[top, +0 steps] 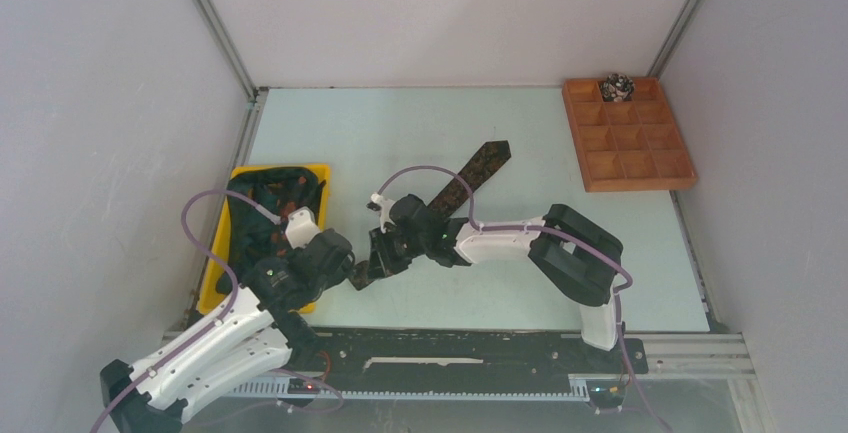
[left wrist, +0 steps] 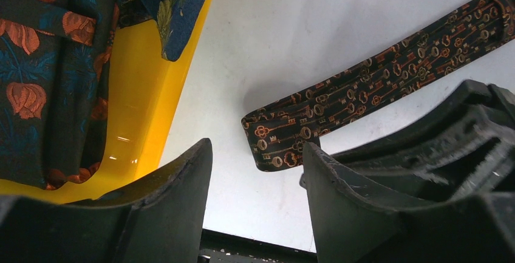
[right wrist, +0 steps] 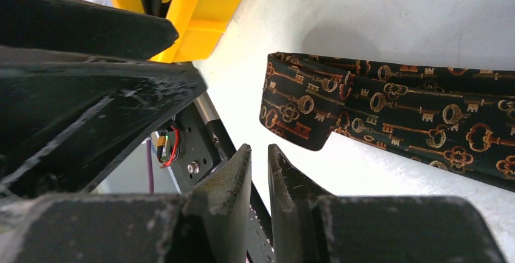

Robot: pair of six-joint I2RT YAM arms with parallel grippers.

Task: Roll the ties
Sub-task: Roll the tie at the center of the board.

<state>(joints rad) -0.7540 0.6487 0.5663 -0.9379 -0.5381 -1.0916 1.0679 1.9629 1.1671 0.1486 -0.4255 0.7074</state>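
Step in hand, my read: start the roll at the near, narrow end of the tie (top: 470,178). It lies flat on the table (top: 400,123), running diagonally from just right of the bin (left wrist: 139,111) toward the far right. The near end looks doubled over once. It's loose, not a coil yet.

Left gripper (left wrist: 258,214): fingers spread, nothing between them, with the tie end on the table just beyond the gap. Right gripper (right wrist: 260,184): fingers almost pressed together with a thin slit, pinching nothing, tips close to the tie end but apart from it. The two grippers sit right beside each other at that end.

Doing it well:
- I'd pinch the folded end squarely across its full width. Grabbing one corner would likely make the coil cone out.
- I'd turn it over along the tie's own line, toward the far right, with the other gripper pressing the strip flat just ahead so it can't slide.
- Keep the turns tight. This fabric looks slippery and will probably spring open if let go early.
- The grippers are close enough to knock each other, so I'd move one at a time.
- Stay clear of the bin wall and the spare ties (left wrist: 36,62) draped in it.

One rolled tie (top: 617,85) sits in a far compartment of the tray (top: 640,185) at far right, so I guess the finished coil goes there. The task looks early.
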